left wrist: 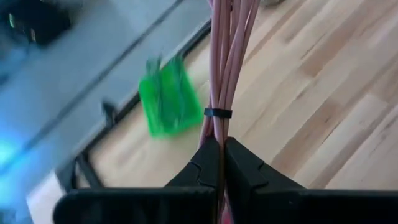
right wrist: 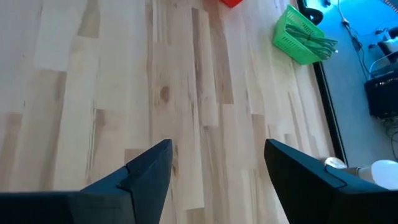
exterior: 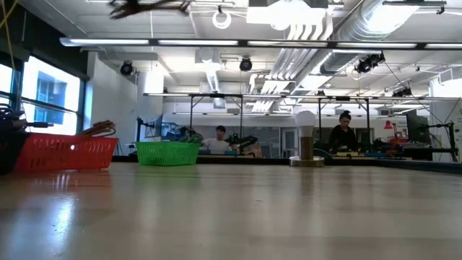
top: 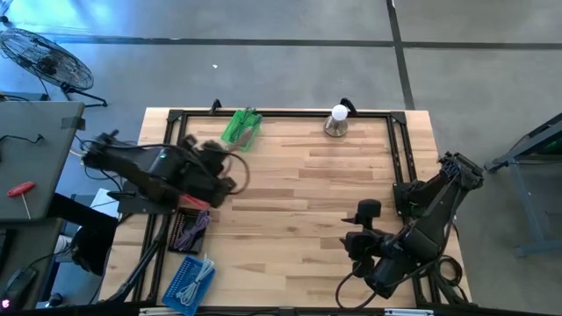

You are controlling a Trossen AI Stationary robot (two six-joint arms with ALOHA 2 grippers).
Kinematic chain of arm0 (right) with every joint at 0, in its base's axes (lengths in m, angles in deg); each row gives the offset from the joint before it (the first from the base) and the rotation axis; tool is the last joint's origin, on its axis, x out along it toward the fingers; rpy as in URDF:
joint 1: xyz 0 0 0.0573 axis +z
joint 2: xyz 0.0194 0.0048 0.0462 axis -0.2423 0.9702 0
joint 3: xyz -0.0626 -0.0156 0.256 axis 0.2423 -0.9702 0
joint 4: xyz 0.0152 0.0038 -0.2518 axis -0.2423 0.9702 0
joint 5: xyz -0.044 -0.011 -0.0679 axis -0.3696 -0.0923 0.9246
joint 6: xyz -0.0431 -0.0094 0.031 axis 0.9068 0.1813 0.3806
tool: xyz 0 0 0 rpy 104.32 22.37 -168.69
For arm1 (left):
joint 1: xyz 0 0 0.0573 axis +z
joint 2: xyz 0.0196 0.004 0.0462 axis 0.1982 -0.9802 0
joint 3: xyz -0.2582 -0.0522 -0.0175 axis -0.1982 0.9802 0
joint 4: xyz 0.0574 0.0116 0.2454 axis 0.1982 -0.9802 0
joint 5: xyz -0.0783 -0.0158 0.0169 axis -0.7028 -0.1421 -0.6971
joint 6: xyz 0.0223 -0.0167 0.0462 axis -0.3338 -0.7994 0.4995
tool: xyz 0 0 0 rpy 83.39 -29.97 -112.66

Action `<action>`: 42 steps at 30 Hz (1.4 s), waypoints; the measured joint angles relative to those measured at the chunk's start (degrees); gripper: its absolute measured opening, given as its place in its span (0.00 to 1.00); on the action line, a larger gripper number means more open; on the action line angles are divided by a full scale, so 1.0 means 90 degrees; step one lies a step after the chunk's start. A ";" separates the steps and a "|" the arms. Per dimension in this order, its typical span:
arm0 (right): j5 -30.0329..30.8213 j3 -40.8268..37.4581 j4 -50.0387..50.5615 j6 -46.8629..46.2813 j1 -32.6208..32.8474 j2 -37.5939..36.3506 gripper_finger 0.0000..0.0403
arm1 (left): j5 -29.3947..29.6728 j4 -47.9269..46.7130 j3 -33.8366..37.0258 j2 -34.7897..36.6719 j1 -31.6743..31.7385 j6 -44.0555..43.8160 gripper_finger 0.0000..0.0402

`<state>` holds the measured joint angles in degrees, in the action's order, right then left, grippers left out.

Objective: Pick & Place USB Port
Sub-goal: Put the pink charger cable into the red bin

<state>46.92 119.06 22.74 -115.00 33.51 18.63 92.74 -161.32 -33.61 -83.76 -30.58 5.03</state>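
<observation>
A bundle of pink cable (left wrist: 225,68), bound by a black tie (left wrist: 217,113), is in my left gripper (left wrist: 219,146), which is shut on it above the table's left part (top: 224,174). The cable's strands show just beyond the fingers. A green basket (top: 241,127) with green cables stands at the far edge, beyond the gripper. My right gripper (right wrist: 217,149) hangs open over bare wood at the near right (top: 358,226), with nothing between its fingers. My left gripper pinches the pink cable bundle between its two fingers, just short of the black tie (left wrist: 217,124). The strands run along the fingers and out past their tips. The gripper slants downward, and the bundle is lifted clear of the table.
A red basket (top: 189,224) lies partly under the left arm, and a blue basket (top: 189,281) with white cable stands at the near left. A lamp with a white bulb (top: 338,121) stands at the far edge. A black frame (top: 399,154) borders the wooden table.
</observation>
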 joint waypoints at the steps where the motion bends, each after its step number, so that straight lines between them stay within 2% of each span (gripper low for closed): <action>1: -0.0009 0.0000 0.0000 0.0042 -0.0026 0.0000 0.61 | -0.0133 -0.0012 0.0400 0.0270 -0.0025 -0.0257 0.00; 5: -0.0040 0.0000 -0.0086 0.0502 -0.0169 0.0000 0.61 | -0.0566 -0.0007 0.1805 0.1043 -0.0323 -0.1196 0.00; 9: -0.0139 0.0000 -0.0351 0.0933 -0.0405 0.0000 0.61 | -0.0829 0.0121 0.2881 0.1607 -0.0754 -0.2202 0.00; 14: -0.0825 0.0000 -0.0702 0.1482 -0.0780 0.0000 0.61 | -0.0983 0.0767 0.3982 0.1963 -0.1295 -0.3152 0.00; 19: -0.0931 0.0000 -0.0857 0.1778 -0.1064 0.0000 0.61 | -0.1208 0.1233 0.4825 0.2000 -0.1639 -0.3683 0.00; 25: -0.0936 0.0000 -0.0891 0.1826 -0.1248 0.0000 0.61 | -0.1597 0.1874 0.5446 0.2002 -0.1713 -0.3748 0.00; 31: -0.0924 0.0000 -0.0953 0.1826 -0.1287 0.0000 0.61 | -0.1717 0.2133 0.5693 0.2000 -0.1710 -0.3750 0.01; 36: -0.0924 0.0000 -0.1035 0.1826 -0.1285 0.0001 0.61 | -0.2004 0.2412 0.5890 0.1990 -0.1710 -0.3594 0.09; 42: -0.0918 0.0001 -0.1251 0.2078 -0.1285 0.0002 0.61 | -0.1656 0.2563 0.5940 0.1989 -0.1708 -0.3680 0.22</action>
<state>38.66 119.07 11.48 -96.30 21.94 18.66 77.84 -138.25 19.85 -65.86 -45.95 -28.09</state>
